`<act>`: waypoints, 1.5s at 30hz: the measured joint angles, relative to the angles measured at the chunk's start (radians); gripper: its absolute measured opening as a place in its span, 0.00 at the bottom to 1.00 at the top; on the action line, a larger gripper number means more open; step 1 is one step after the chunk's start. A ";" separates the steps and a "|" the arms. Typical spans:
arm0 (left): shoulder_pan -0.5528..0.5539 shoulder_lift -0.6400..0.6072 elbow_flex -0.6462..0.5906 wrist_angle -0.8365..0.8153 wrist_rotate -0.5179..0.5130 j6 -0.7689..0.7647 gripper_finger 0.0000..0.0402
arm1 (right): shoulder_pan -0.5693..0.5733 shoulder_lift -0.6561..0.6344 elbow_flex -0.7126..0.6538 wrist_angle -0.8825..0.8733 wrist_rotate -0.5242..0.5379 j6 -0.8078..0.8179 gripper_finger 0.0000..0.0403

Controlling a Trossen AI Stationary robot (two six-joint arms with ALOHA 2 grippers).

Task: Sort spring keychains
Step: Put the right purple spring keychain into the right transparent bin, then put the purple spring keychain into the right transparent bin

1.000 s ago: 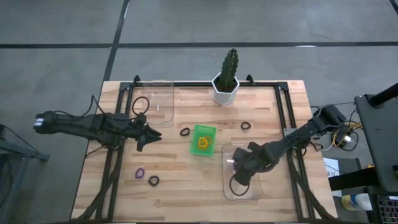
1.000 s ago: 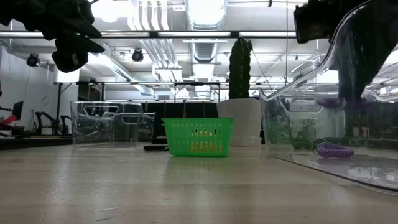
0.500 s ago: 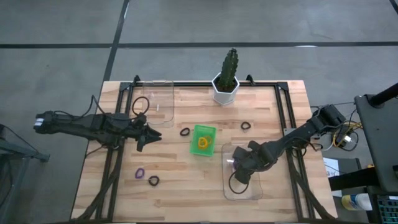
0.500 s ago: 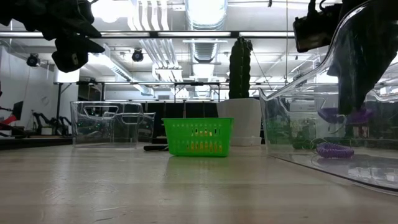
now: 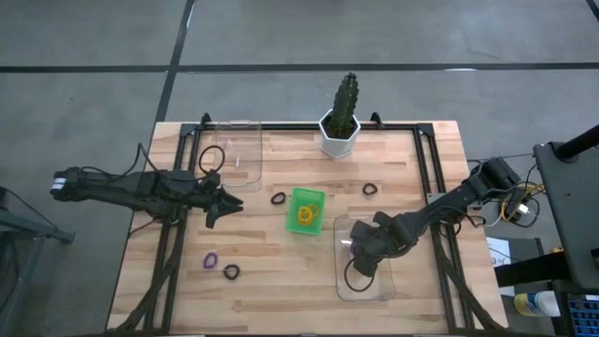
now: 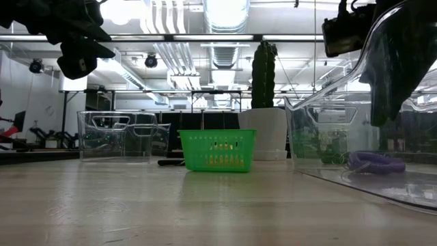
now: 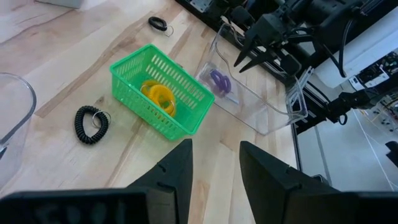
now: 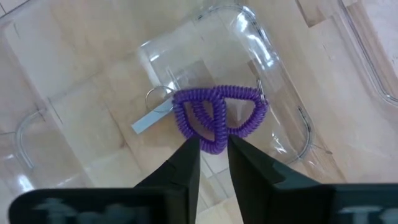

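Spring keychains are scattered over the desk (image 5: 281, 309), so I go from the big things down. A clear bin (image 5: 363, 281) sits at about five o'clock on the desk, another clear bin (image 5: 234, 154) at eleven, and the green basket (image 5: 306, 210) in the centre holds an orange keychain (image 5: 304, 214). Two purple keychains lie on the floor of the five o'clock bin. Loose ones remain: black (image 5: 278, 198) just at nine o'clock of the basket, black (image 5: 371, 190) at two o'clock of it, and a purple (image 5: 211, 260) and a black (image 5: 230, 271) near seven o'clock on the desk.

My right gripper (image 8: 211, 152) hangs over the purple coils inside that bin, jaws slightly apart, holding nothing that I can see; the coils rest on the bin floor below the tips. I judge this the release step, so I want the jaws wider before lifting, and a straight lift so no coil snags a fingertip.

My left gripper (image 7: 214, 165) waits over the desk at nine o'clock, jaws apart and empty.
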 joint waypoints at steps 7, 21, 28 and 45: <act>0.000 0.000 0.000 0.000 0.000 -0.017 0.31 | 0.000 -0.038 0.030 0.006 0.006 -0.045 0.21; 0.000 -0.001 0.000 0.000 0.004 -0.164 0.31 | 0.007 -0.397 -0.026 0.040 0.296 -0.124 0.14; 0.000 -0.011 0.002 0.001 0.047 -0.163 0.31 | 0.041 -0.577 -0.162 0.191 0.433 -0.125 0.14; -0.023 0.141 0.261 -0.355 0.046 -0.202 0.31 | 0.077 -0.838 -0.510 0.661 0.473 -0.203 0.14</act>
